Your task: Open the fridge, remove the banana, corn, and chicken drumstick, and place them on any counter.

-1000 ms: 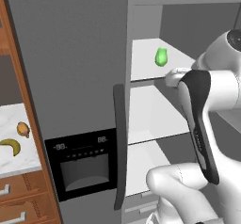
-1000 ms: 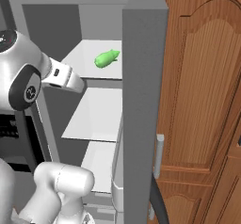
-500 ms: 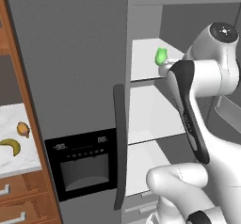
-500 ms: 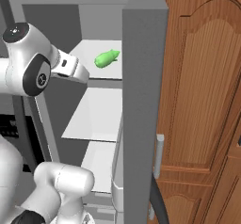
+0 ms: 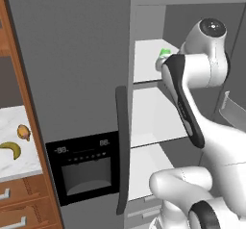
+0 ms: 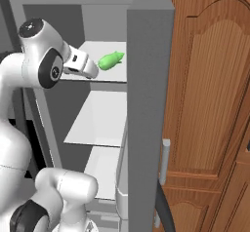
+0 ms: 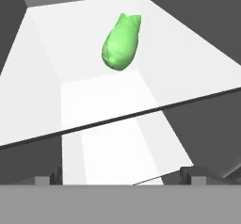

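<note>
1. Left base view: the black dispenser panel (image 5: 85, 168) on the closed left door of the fridge (image 5: 72, 79) carries a small display whose pale digits read like "88" twice; no other writing can be made out.
2. Right base view: the white arm rises from the lower left, bends at a dark elbow joint, and points its hand toward the fridge's open right compartment at the height of the upper shelf.
3. Hand view: the gripper (image 7: 122, 173) has its two dark finger tips set wide apart at the bottom edge, fully spread, with nothing between them.
4. The corn (image 7: 121, 42) lies on the upper white shelf (image 7: 56, 105), beyond that shelf's dark front edge, apart from the finger tips.
5. In the right base view the corn (image 6: 111, 60) sits just past the hand's end, pointed end toward the right.
6. The open fridge door (image 6: 146, 119) stands on edge to the right of the arm, beside a reddish wooden cabinet (image 6: 210, 104).
7. On the counter (image 5: 19, 160) at far left lie the banana (image 5: 10, 148) and, near it, the chicken drumstick (image 5: 23, 132).
</note>
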Controlling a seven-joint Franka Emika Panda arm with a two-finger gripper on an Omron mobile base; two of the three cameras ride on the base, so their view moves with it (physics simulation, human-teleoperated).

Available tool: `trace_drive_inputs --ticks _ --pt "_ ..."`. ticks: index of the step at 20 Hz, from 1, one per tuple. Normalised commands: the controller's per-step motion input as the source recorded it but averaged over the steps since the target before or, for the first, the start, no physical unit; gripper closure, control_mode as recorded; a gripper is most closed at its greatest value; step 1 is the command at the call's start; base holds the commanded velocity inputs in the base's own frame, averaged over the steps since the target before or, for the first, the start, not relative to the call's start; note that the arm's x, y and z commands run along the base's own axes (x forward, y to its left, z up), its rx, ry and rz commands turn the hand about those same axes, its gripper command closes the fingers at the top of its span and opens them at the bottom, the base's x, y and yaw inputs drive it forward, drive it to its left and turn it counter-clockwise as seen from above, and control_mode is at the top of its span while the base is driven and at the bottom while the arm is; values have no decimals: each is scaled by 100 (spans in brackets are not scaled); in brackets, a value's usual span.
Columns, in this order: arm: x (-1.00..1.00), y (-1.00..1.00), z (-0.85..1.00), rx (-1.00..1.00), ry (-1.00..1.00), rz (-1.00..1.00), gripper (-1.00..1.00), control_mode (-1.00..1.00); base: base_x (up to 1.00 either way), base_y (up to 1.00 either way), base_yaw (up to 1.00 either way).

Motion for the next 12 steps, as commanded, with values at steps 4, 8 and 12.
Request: trace_drive_inputs --ticks 4,8,12 --pt "53 -9 -14 -2 0 -1 -100 -100 0 0 0" --pt "54 -17 -9 -1 0 0 -100 -100 0 0 0" --pt "51 -16 -3 0 0 0 -100 -100 0 0 0"
